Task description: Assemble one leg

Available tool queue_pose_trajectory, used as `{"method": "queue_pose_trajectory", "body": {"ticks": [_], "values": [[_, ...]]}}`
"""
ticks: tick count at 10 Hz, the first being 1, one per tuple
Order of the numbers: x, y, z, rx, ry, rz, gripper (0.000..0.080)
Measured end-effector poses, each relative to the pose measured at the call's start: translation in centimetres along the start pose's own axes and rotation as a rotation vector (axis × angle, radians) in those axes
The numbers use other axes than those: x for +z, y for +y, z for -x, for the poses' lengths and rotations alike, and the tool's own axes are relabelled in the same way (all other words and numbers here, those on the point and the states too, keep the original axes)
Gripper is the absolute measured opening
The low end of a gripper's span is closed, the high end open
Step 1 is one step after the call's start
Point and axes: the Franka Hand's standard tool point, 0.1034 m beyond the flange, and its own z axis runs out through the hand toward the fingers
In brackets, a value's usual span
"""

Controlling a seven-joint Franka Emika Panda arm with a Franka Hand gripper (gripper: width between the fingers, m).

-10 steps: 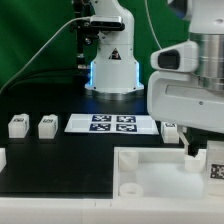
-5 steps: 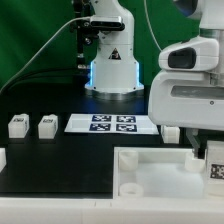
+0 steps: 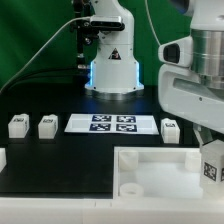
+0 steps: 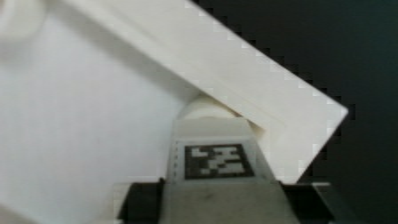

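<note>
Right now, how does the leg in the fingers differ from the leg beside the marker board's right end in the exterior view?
The gripped leg is clamped between the fingers; the free leg is untouched. The gripped leg is at the tray corner; the free leg stands on the black table beside the marker board. Both are stubby white pieces with a black-and-white tag.

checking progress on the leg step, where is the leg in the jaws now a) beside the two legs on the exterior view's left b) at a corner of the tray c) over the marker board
b, the wrist view shows the tagged leg held between the jaws, right at the corner of the tray rim.
</note>
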Motion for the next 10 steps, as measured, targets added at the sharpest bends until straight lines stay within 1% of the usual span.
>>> {"method": "queue_pose_trajectory", "body": {"ticks": [1,3,4,6,7,8,9,10], "values": [[0.15,0.01,-0.11,0.191,-0.029,-0.012,0.0295],[0.3,-0.19,0.1,0.55,-0.064,-0.027,0.0294],[0.42,-0.31,0.17,0.683,-0.071,-0.039,0.0294],[0.47,-0.25,0.14,0.71,-0.067,-0.051,0.0294],[0.49,-0.25,0.15,0.709,-0.067,-0.051,0.0294],[0.51,-0.23,0.15,0.683,-0.066,-0.051,0.0469],[0.51,-0.28,0.18,0.621,-0.063,-0.056,0.0469],[0.55,-0.69,0.25,0.485,-0.043,-0.096,0.0591]]}}
